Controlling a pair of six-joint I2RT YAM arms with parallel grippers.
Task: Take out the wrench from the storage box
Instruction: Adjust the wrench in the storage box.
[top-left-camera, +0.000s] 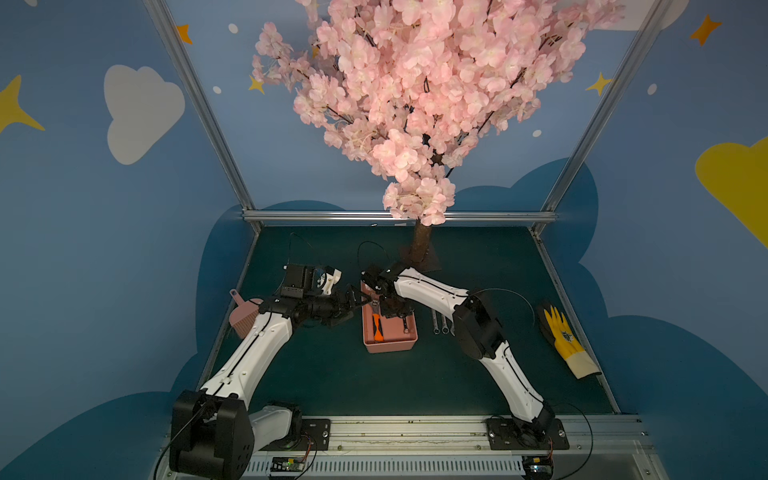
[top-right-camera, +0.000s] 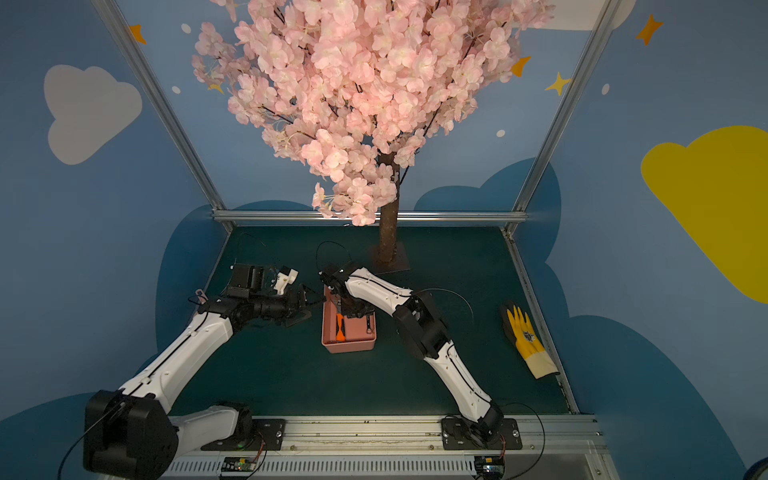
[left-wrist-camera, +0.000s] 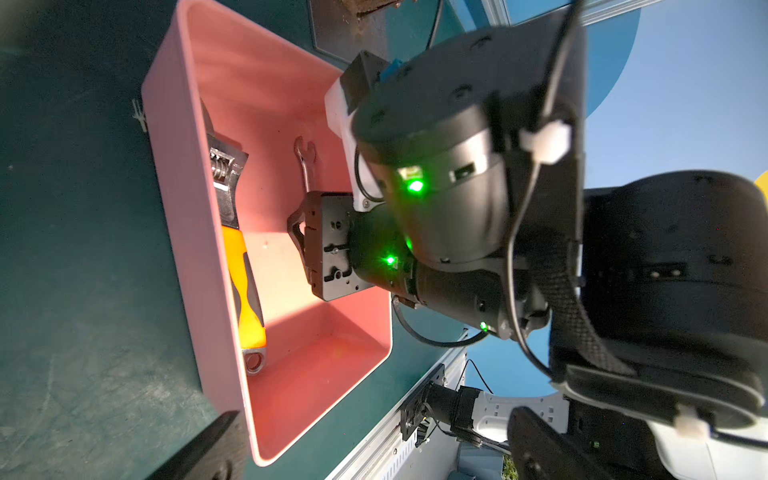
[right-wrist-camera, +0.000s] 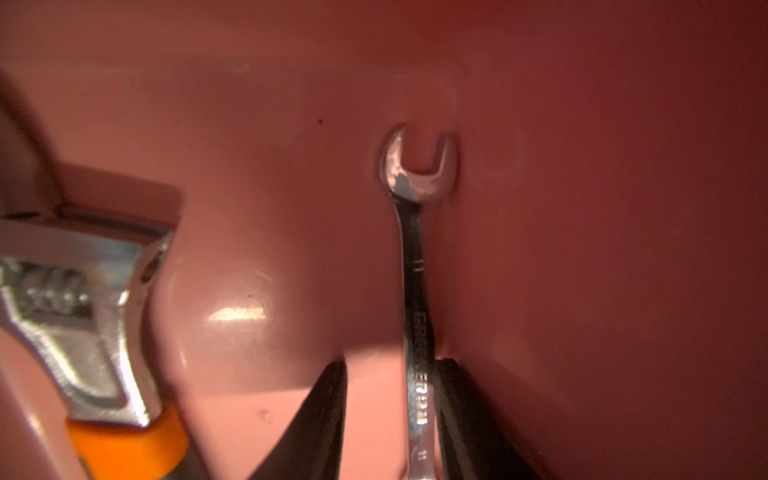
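Note:
The salmon-pink storage box (top-left-camera: 370, 332) (top-right-camera: 328, 336) (left-wrist-camera: 166, 174) sits mid-table. On its floor lie a small silver wrench (right-wrist-camera: 417, 291) (left-wrist-camera: 305, 162) (top-left-camera: 404, 327) and, along the left wall, an orange-handled adjustable wrench (top-left-camera: 377, 328) (top-right-camera: 340, 328) (left-wrist-camera: 241, 257) (right-wrist-camera: 83, 324). My right gripper (right-wrist-camera: 390, 365) (left-wrist-camera: 299, 232) reaches down inside the box, with its jaws on either side of the small wrench's shaft. One finger touches the shaft and the other stands off with a gap. My left gripper (top-left-camera: 353, 301) (left-wrist-camera: 374, 453) hangs wide open beside the box's left wall and holds nothing.
Slim silver wrenches (top-left-camera: 440, 322) lie on the mat right of the box. A yellow glove (top-left-camera: 567, 340) (top-right-camera: 528, 340) lies near the right edge. A ribbed pink dustpan (top-left-camera: 243, 320) is at the left. The blossom tree's trunk (top-left-camera: 419, 249) (top-right-camera: 388, 245) stands behind the box.

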